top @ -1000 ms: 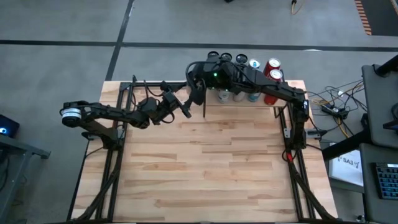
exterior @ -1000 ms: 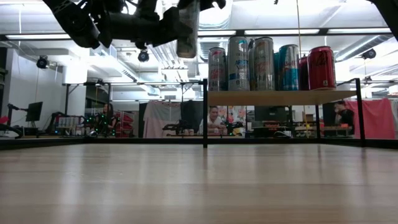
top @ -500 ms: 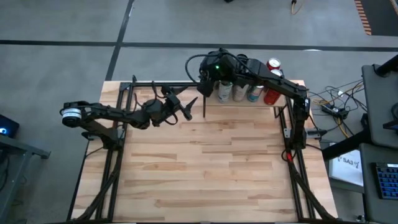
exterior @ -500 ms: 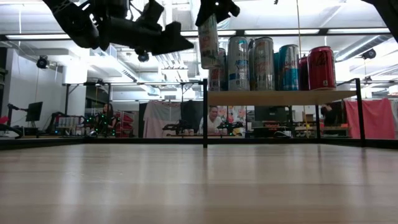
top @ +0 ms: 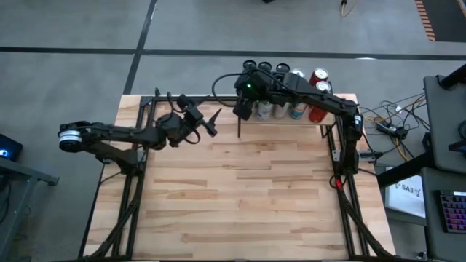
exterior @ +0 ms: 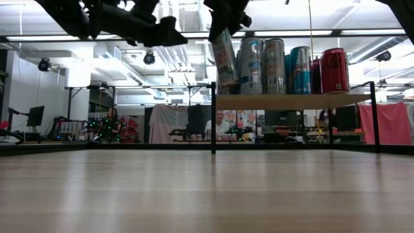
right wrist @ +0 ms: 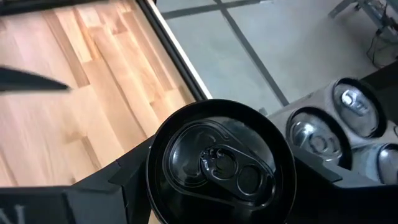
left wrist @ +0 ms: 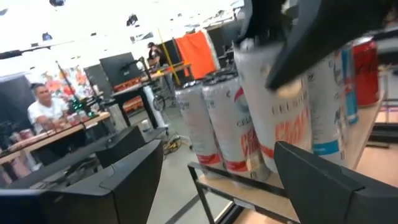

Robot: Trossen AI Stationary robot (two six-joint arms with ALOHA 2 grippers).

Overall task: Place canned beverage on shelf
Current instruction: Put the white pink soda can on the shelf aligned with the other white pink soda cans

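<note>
Right end effector point(exterior: 226, 18) clamps the canned beverage point(exterior: 224, 57) by its top, can tilted, hanging above the left end of the shelf point(exterior: 292, 101). Just beside it, a row of cans point(exterior: 284, 65) already fills the board. Left end effector point(top: 209, 121) is empty, jaws apart, hovering over the desk point(top: 240, 196) nearby.
</note>
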